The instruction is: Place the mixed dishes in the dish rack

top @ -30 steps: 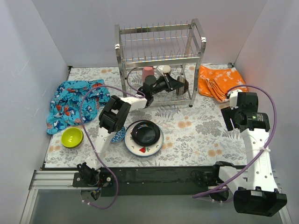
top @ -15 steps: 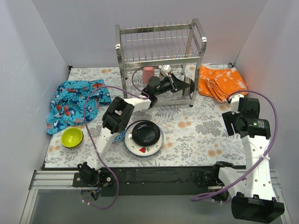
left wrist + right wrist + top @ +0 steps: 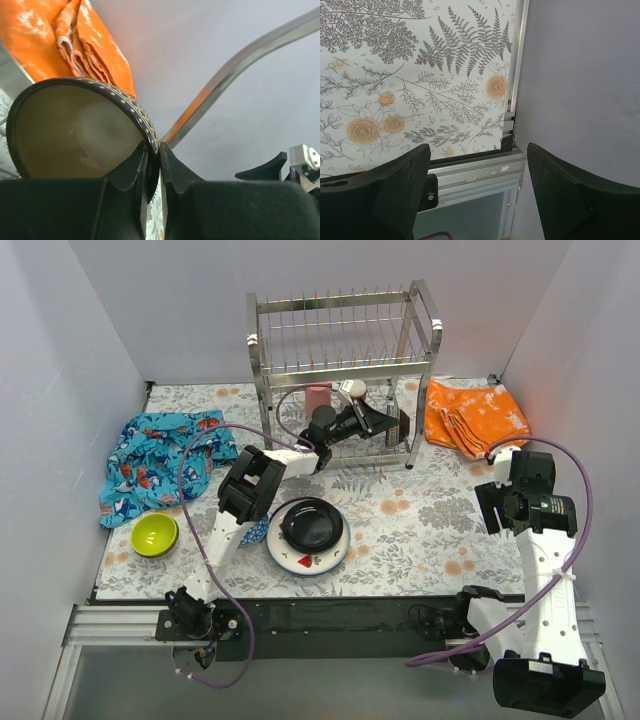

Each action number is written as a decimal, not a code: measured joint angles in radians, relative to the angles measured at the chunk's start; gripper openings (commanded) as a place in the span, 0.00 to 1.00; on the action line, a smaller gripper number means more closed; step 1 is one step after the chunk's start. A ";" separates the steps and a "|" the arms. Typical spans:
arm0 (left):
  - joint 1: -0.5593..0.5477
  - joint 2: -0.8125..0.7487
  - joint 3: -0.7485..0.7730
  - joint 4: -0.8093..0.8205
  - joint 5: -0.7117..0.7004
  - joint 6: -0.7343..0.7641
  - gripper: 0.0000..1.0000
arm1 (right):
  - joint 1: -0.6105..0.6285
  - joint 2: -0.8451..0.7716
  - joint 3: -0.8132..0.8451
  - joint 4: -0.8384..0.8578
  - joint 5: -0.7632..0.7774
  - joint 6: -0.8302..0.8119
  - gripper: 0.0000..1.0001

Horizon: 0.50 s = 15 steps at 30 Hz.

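The chrome dish rack (image 3: 340, 335) stands at the back centre. My left gripper (image 3: 382, 421) reaches into its lower tier, shut on the rim of the patterned bowl (image 3: 398, 426). The left wrist view shows that bowl (image 3: 75, 130), with a dark dotted rim and tan inside, pinched between the fingers of the left gripper (image 3: 152, 162). A pink cup (image 3: 317, 397) and a cream cup (image 3: 352, 388) sit in the lower tier. The black plate (image 3: 311, 523) lies on the white blue-rimmed plate (image 3: 300, 560). The lime bowl (image 3: 155, 534) is at front left. My right gripper (image 3: 492, 502) is open and empty; it also shows in the right wrist view (image 3: 477, 157).
A blue patterned cloth (image 3: 160, 460) lies at left and an orange cloth (image 3: 470, 415) at back right, also in the left wrist view (image 3: 75, 30). A blue dish edge (image 3: 256, 532) shows under the left arm. A rack bar (image 3: 240, 65) crosses beside the bowl. The table's rail (image 3: 475, 172) and wall lie below my right gripper.
My left gripper has held the patterned bowl almost still inside the rack's lower tier. My right arm has drawn slightly nearer and stays open.
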 measured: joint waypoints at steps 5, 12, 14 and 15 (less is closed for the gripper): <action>0.018 0.031 -0.002 0.038 0.002 -0.048 0.00 | -0.013 0.001 -0.005 0.000 -0.001 0.000 0.85; 0.024 0.047 -0.033 0.095 0.000 -0.082 0.50 | -0.026 0.024 -0.005 0.002 -0.011 0.000 0.85; 0.022 0.045 -0.077 0.089 0.008 -0.069 0.54 | -0.026 0.027 -0.005 0.005 -0.017 0.000 0.85; 0.020 0.039 -0.101 0.089 0.010 -0.062 0.57 | -0.026 0.029 -0.005 0.008 -0.020 0.000 0.85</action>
